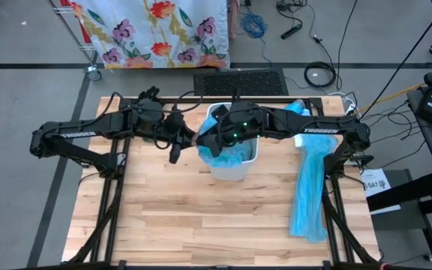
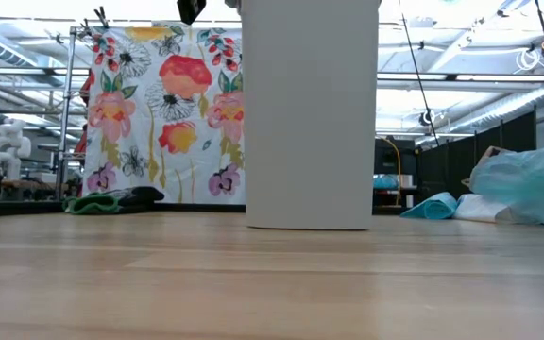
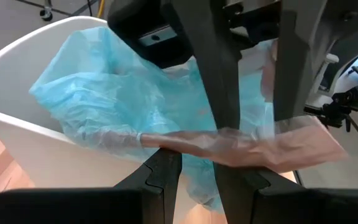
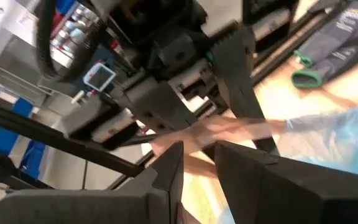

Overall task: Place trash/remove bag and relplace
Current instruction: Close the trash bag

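Both tools meet at the rim of the white plastic bin (image 1: 240,166) mid-bench (image 1: 186,217). The left tool (image 3: 197,163) and right tool (image 4: 199,155) each clamp a thin translucent film strip joined to the crumpled light-blue bag (image 3: 110,106) lining the bin.

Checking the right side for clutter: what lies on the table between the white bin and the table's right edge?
In the high view, a long light-blue plastic bag lies stretched along the table, right of the white bin.

Overhead straight down, table-level camera in front of the white bin (image 2: 310,113), left wrist camera close to its rim.
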Tool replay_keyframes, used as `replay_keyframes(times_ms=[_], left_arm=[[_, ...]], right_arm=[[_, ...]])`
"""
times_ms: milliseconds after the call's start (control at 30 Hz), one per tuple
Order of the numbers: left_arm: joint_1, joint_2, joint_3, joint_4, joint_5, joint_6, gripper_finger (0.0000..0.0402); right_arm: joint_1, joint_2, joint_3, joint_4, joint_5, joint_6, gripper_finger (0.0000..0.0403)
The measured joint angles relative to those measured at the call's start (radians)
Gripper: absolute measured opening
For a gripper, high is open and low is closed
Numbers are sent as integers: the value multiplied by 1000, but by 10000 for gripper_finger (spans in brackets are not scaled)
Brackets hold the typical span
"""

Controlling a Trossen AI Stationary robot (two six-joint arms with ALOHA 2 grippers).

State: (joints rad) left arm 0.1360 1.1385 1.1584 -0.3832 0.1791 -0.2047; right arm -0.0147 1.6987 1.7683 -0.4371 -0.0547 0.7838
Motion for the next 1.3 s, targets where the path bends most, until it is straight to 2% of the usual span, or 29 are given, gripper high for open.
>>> replay_keyframes(times_ms=[233, 467, 1067, 1300], left_arm=[[0, 0, 0, -1, 0, 0, 97], [0, 0, 0, -32, 0, 0, 97], [-1, 0, 0, -21, 0, 0, 97], [0, 0, 0, 3, 0, 0, 97]], right_arm=[[6, -5, 0, -10, -7, -2, 82], [11, -8, 0, -8, -71, 6, 82], [16, 8, 0, 89, -50, -17, 82], [13, 29, 0, 51, -55, -17, 82]])
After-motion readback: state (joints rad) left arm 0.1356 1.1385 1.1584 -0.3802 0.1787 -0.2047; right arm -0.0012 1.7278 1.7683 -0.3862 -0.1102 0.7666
